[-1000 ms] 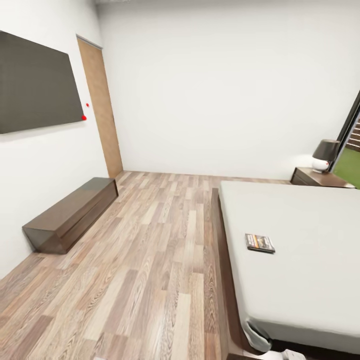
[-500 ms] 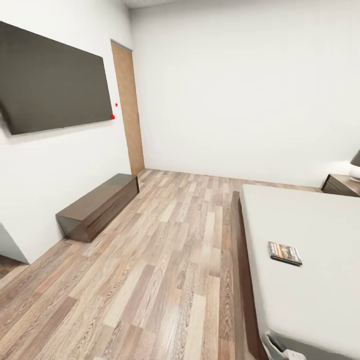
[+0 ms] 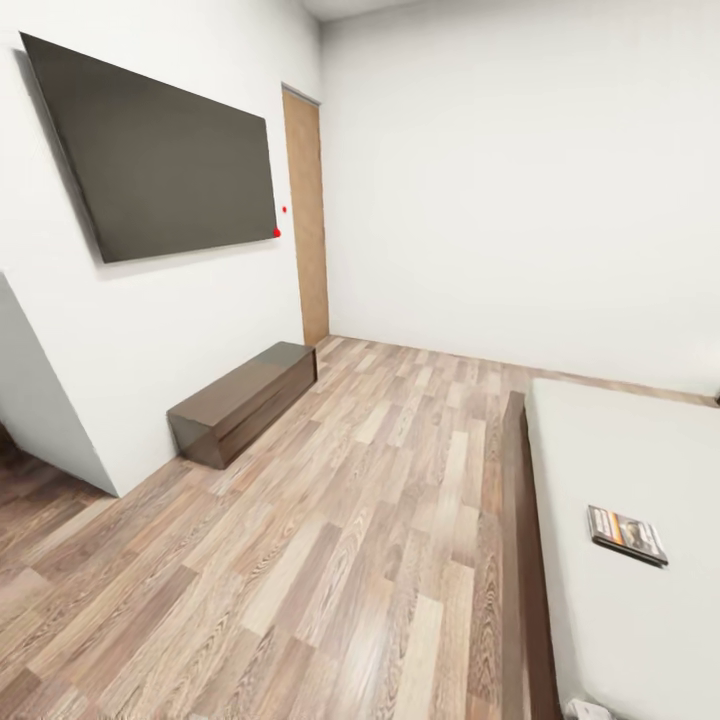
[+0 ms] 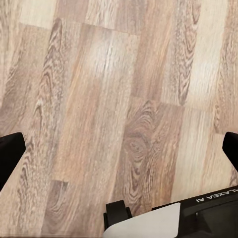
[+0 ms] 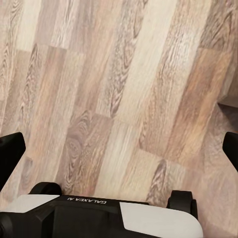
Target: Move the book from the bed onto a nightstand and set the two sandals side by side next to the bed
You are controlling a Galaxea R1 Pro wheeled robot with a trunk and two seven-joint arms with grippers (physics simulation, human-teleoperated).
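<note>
White walls and a light brown wood-plank floor (image 3: 330, 540) make up the bedroom, seen from the robot's head camera. A large dark screen (image 3: 165, 160) hangs on the wall to the left, with a wooden door (image 3: 307, 215) beyond it and a long low dark-wood bench (image 3: 245, 400) on the floor beneath. The bed (image 3: 640, 470), with its dark frame and plain grey mattress, runs along the right side of the picture. The book (image 3: 627, 534) lies flat on the mattress, near the bed's foot edge that faces the open floor. Judging from this, the book part of the task is not yet done, and both parts of the job appear to remain. Each wrist camera looks straight down at bare floor planks. The left gripper (image 4: 119, 148) has its two dark fingertips at opposite edges of its picture, spread wide with nothing between them. The right gripper (image 5: 119, 148) is likewise spread wide and holds nothing.
</note>
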